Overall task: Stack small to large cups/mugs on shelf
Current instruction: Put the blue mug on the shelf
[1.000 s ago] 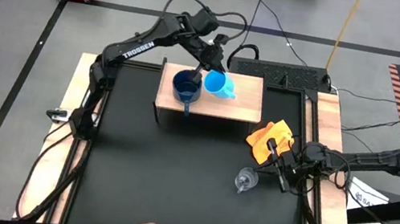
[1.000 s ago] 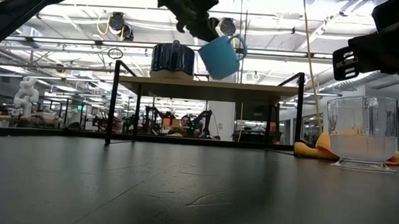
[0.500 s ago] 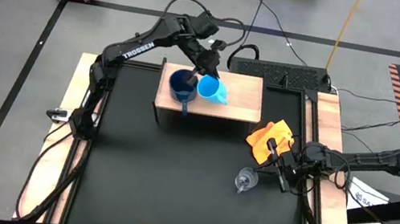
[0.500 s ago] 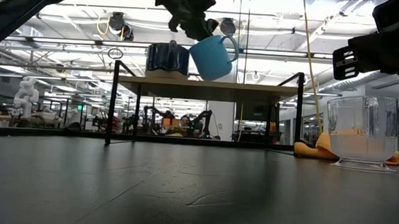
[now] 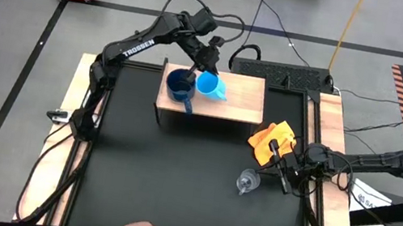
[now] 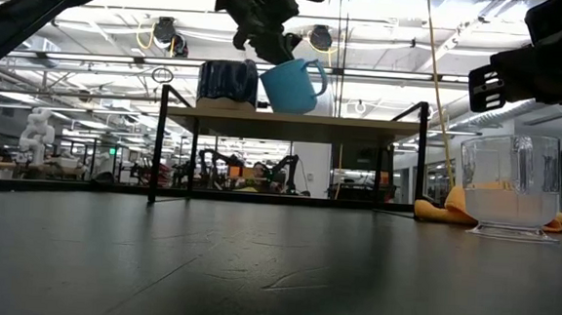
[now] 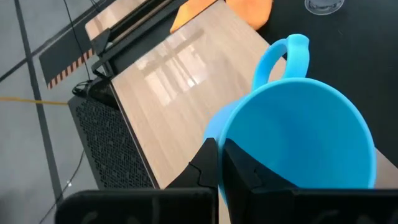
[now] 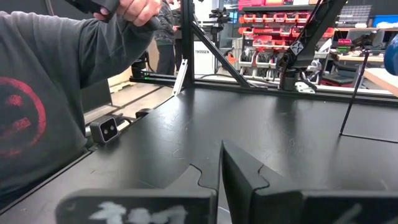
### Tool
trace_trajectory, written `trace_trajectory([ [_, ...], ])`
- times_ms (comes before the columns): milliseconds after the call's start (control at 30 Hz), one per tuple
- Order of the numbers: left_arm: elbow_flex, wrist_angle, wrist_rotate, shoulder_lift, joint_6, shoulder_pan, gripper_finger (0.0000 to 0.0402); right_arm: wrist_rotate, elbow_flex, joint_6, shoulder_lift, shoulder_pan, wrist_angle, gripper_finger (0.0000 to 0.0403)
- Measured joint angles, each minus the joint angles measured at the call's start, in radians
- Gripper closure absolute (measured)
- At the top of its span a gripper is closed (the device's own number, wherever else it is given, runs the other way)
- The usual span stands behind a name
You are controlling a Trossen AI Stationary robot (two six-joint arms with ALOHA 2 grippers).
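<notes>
- Left tool (image 5: 206, 63) grips the light blue mug (image 5: 208, 85) by its rim, one finger inside and one outside as the left wrist view shows, and holds it tilted above the shelf (image 5: 241, 95) rather than resting on it.
- Mug's handle (image 6: 315, 77) points away from the dark navy mug (image 5: 181, 85), toward the bare stretch of the wooden top.
- Navy mug stands upright on the shelf just beside the carried one, on the side nearer the left arm's base; in the low view the two look almost touching, the blue one slightly higher.
- Nesting, I judge, calls for a lift above the navy mug's rim, a short sideways shift over it, then righting and lowering.
- Glass cup (image 5: 246, 183) waits on the counter (image 5: 173, 182), well apart from the shelf, near the orange cloth (image 5: 272, 140).
- Right tool (image 5: 280, 170) lies just beside that cup, nearer to it than the left; its fingers look closed on nothing.
</notes>
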Motion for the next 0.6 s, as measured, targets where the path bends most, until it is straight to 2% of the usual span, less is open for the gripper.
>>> trace_trajectory([
  [600, 0.0, 0.041, 0.039, 0.0, 0.019, -0.006, 0.0398, 0.0, 0.0, -0.019, 0.0, 0.0, 0.0, 0.0394],
])
